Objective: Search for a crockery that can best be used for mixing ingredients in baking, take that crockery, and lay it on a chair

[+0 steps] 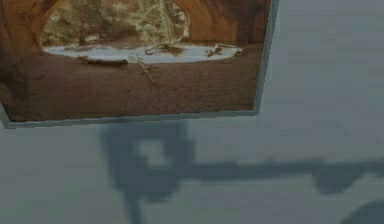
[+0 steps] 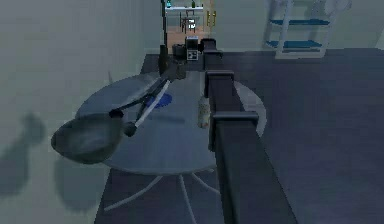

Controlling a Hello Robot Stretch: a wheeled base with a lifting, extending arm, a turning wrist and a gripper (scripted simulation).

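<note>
Grey wall ahead carries a framed landscape picture [image 1: 140, 60] of reddish rock arching over pale water. To the side stands a round grey-blue table [image 2: 170, 142] on thin white legs, over dark floor. The dark square arm [image 2: 238, 150] reaches across it, and the end effector [image 2: 178, 60] sits near the table's far edge. A dull grey rounded bowl [image 2: 85, 140] is held up over the table's left edge, at the tips of the end effector's fingers, down and left of its wrist. The fingers are thin, dark grey and white. A small pale object [image 2: 203, 112] sits below the end effector, just beside the arm. A white shelf unit with blue shelves [image 2: 300, 28] stands far right of the end effector.
</note>
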